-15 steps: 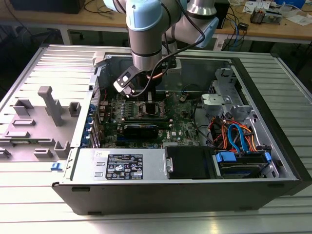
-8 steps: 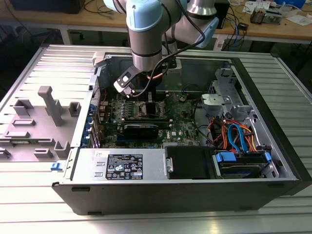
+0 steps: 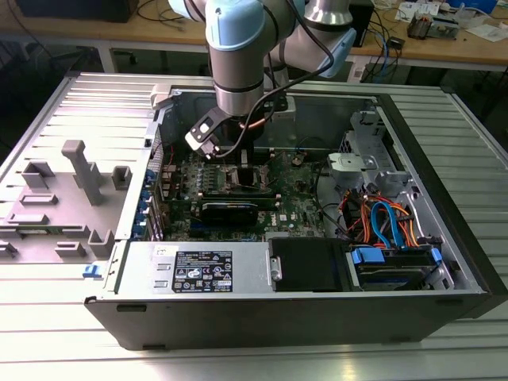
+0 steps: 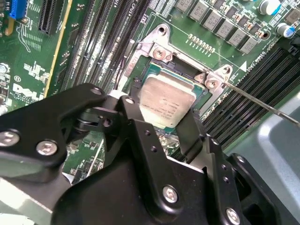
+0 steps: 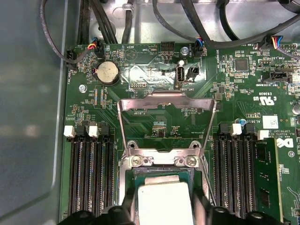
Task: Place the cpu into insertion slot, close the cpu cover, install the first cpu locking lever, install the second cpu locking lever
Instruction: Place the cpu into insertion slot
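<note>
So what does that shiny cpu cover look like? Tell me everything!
The cpu cover is a thin silvery metal frame with a square window; the green board shows through it. It is swung open, tipped back from the insertion slot, hinged beside two screws at the slot's edge. The cpu at the slot lies uncovered.

My exterior view looks down from high on the near side over the whole open computer case (image 3: 238, 317), with the arm (image 3: 238, 48) reaching in from the far side. Both wrist views sit close above the motherboard (image 5: 243, 84). The first faces nearly straight down, and the second slants, I think, past the gripper (image 4: 164, 112). All three share the insertion slot (image 5: 161, 172), and the wrist pair also share the cpu (image 5: 164, 201).
</note>
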Available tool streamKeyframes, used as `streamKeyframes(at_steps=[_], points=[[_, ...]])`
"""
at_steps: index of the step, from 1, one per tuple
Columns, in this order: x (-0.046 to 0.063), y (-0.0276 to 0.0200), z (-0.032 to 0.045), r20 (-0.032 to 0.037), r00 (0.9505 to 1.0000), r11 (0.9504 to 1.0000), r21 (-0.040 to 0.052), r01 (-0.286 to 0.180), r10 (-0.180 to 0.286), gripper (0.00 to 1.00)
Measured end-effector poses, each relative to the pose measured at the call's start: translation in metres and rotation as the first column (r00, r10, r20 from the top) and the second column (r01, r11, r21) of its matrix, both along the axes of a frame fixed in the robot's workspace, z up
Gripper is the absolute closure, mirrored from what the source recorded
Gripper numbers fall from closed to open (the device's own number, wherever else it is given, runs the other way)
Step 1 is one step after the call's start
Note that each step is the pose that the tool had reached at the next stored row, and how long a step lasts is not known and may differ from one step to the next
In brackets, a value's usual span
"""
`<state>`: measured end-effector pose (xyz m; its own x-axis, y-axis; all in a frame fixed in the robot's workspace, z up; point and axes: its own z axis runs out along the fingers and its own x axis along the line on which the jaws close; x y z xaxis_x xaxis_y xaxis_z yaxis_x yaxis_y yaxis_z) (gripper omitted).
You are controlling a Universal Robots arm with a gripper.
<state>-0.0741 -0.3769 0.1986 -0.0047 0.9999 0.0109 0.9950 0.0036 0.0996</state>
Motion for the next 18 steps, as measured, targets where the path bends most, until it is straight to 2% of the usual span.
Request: streamKeyframes(at_steps=[1,7,13,18], points=[[0.0003,0.0000,0.0000,-0.0001,1.0000,1.0000,0.0000,0.001,-0.001,0.45],[0.0026,0.0001,-0.0003,0.0008,0.9994,0.9994,0.0005,0.035,-0.035,0.45],[0.0026,0.0001,-0.0002,0.0002,0.9994,0.9994,0.0004,0.035,-0.035,0.45],[0.0037,0.0002,-0.0002,0.0001,0.9985,0.9985,0.0005,0.054,-0.054,0.45]])
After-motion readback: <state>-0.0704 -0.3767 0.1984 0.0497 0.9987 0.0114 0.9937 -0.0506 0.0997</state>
